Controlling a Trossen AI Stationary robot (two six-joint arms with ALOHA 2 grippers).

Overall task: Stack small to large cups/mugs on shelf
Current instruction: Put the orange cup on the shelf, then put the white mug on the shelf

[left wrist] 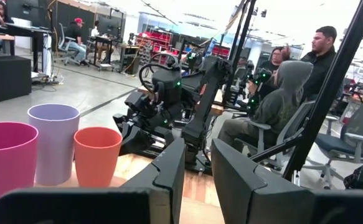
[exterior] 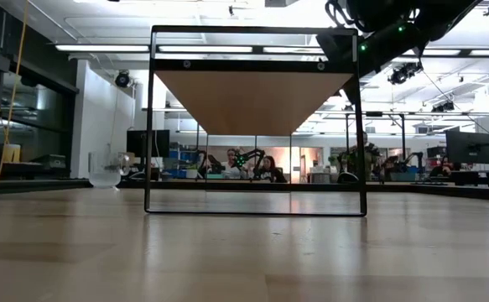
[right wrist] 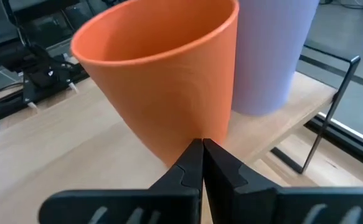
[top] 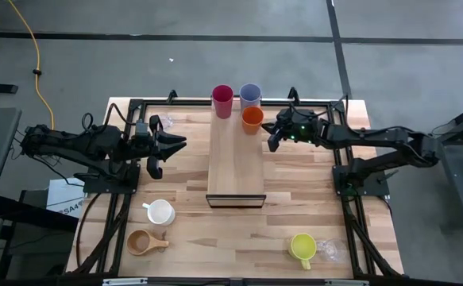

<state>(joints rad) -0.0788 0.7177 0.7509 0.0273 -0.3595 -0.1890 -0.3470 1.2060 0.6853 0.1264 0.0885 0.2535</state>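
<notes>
Three plastic tumblers stand clustered at the far end of the long light-wood plank shelf (top: 235, 163), at upper centre of the overhead frame: one red tumbler (top: 222, 101), one lavender-blue tumbler (top: 250, 95) and one orange tumbler (top: 252, 120). The right gripper (top: 272, 137), fingers pressed fully together and holding nothing, sits just beside the orange one, its tips at the tumbler's base in the right wrist view. At left of the frame, the left gripper (top: 158, 156) hovers over the tabletop (top: 231, 230) with its jaws parted a little and empty. Three handled cups wait along the lower part of the frame: one white mug (top: 160, 212), one brown wooden cup (top: 143, 241) and one yellow mug (top: 302, 246).
</notes>
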